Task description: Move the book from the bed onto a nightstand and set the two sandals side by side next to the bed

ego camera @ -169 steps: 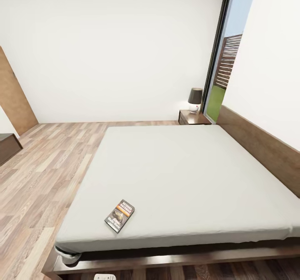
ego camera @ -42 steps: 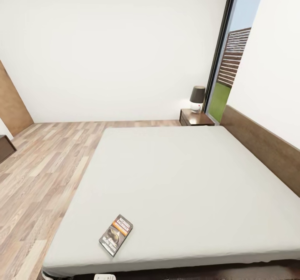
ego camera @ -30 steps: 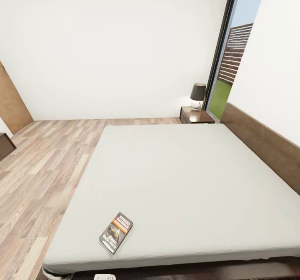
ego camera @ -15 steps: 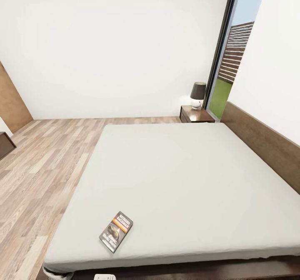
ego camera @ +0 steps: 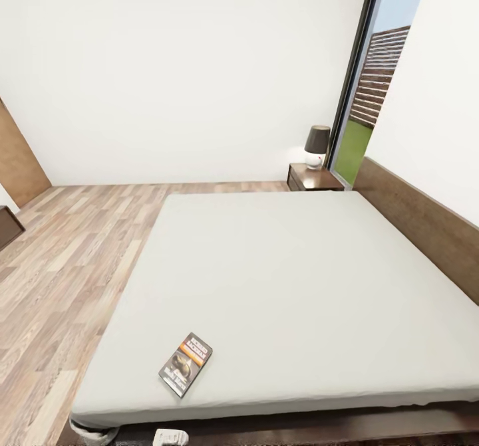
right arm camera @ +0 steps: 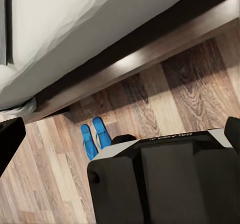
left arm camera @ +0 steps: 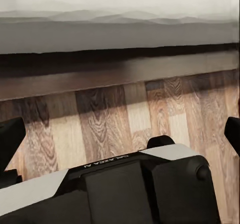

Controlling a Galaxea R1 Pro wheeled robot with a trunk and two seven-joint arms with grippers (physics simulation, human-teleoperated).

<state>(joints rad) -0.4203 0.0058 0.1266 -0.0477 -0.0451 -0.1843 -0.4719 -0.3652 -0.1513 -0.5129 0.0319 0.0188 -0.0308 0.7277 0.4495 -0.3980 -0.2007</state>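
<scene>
1. Left gripper [left arm camera: 120, 144] and right gripper [right arm camera: 120, 136]: fingertips wide apart, holding nothing.
2. The book [ego camera: 185, 364] lies on the bed [ego camera: 299, 273], near its foot corner.
3. Two sandals [right arm camera: 95, 137] lie side by side on the floor beside the bed.

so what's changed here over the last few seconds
Only the view has shifted: the camera came closer to the bed and tilted a little, so the frame's near edge dropped to the picture's bottom. Nothing was grasped or released. The book lies in the same spot near the mattress's near left corner, and the lamp stands on the nightstand as before.
</scene>
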